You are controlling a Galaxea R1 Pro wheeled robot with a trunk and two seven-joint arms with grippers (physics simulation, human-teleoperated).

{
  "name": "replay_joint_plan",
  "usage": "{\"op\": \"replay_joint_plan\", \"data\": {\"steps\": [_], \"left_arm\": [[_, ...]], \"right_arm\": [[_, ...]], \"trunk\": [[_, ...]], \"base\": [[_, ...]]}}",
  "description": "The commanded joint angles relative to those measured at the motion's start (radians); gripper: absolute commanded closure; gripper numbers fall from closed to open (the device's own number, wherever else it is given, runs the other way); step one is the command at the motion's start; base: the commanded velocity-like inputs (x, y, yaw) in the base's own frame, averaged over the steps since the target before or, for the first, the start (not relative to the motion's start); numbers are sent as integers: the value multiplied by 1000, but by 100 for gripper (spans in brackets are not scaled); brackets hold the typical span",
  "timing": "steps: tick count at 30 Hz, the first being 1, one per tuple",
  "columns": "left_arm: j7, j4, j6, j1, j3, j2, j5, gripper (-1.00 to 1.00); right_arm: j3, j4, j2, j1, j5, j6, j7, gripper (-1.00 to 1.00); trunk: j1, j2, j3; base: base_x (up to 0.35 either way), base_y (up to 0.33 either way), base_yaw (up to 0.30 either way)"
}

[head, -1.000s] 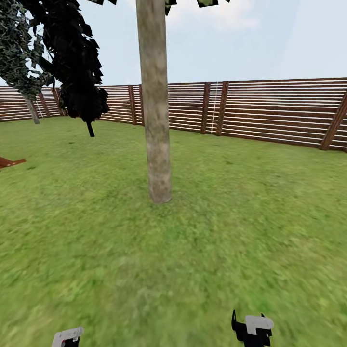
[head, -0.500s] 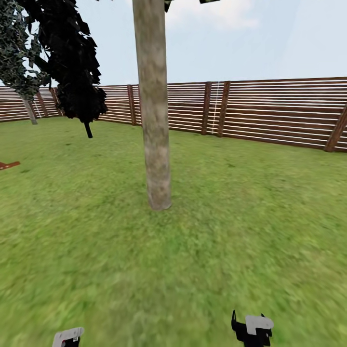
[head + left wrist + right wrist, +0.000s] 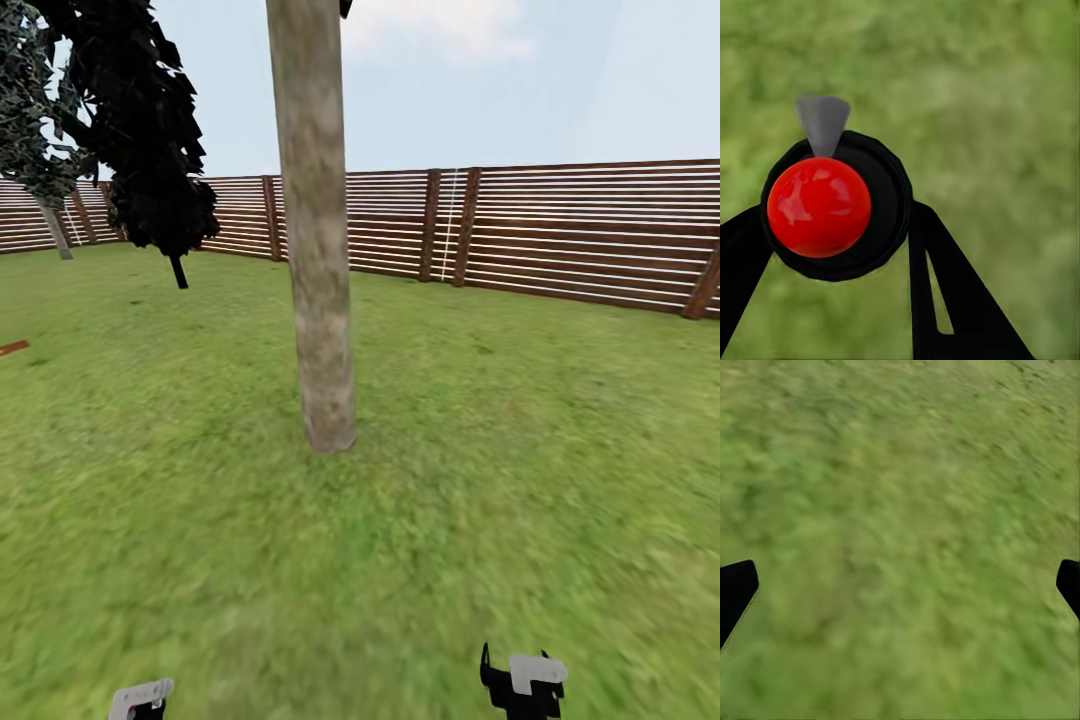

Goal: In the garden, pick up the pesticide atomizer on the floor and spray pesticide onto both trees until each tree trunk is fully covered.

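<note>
The pesticide atomizer [image 3: 819, 206], a dark cylinder with a glossy red top and a small grey nozzle, sits between the black fingers of my left gripper [image 3: 836, 225], which is shut on it above grass. My right gripper [image 3: 900, 589] is open, its black fingertips wide apart over bare lawn. In the head view both arms' ends peek in at the lower edge, left [image 3: 140, 697] and right [image 3: 525, 685]. A thick mottled grey-brown tree trunk [image 3: 320, 250] rises straight ahead from the grass. A second tree [image 3: 35, 130] stands far off by the fence at the left.
A narrow black-leaved tree [image 3: 150, 150] with a thin dark stem stands left of the near trunk. A brown slatted fence [image 3: 580, 230] closes the back of the lawn. A reddish-brown piece [image 3: 12, 347] lies at the left edge. Grass surrounds the trunk on all sides.
The whole head view has shifted: the near trunk looks larger and its base sits lower in the picture, so the camera has come closer. Both arms keep their places in the view.
</note>
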Motion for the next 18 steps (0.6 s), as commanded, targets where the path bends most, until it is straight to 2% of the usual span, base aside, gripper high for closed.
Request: {"op": "replay_joint_plan", "data": {"steps": [1, 18], "left_arm": [[-3, 1, -3, -1, 9, 0, -9, 100], [-3, 1, -3, -1, 9, 0, -9, 100]], "right_arm": [[-8, 1, 1, -1, 11, -2, -3, -100], [-8, 1, 4, -1, 8, -3, -5, -100]], "trunk": [[0, 0, -1], [0, 0, -1]], "base": [[338, 0, 0], [338, 0, 0]]}}
